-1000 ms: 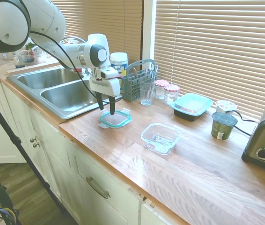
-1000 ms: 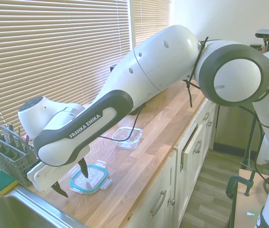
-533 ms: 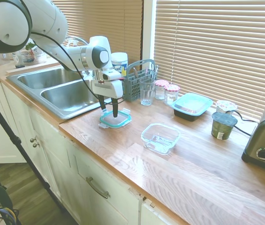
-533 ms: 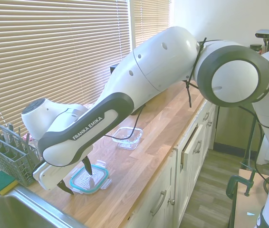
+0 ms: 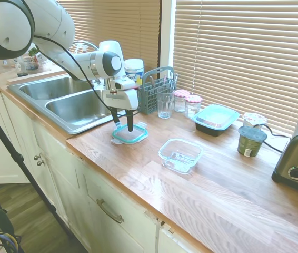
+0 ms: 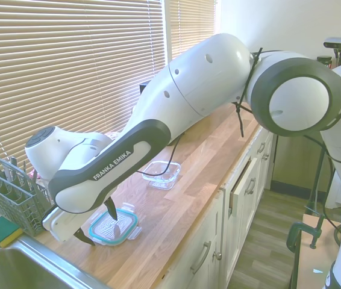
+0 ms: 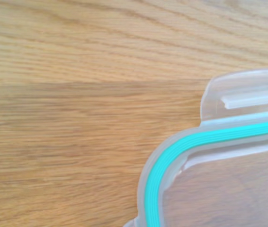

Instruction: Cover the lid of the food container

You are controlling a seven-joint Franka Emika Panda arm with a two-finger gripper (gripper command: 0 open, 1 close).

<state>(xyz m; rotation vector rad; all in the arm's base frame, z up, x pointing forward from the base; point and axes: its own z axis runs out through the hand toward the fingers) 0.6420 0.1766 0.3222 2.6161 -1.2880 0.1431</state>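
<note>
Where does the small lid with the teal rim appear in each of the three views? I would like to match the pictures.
First exterior view: the lid lies flat on the wooden counter, left of centre, under the gripper.
Second exterior view: the lid is at lower left, below the gripper.
Wrist view: only one corner and a snap tab of the lid show, at lower right.
Shared landmark: the grey cutlery basket in both exterior views.
</note>
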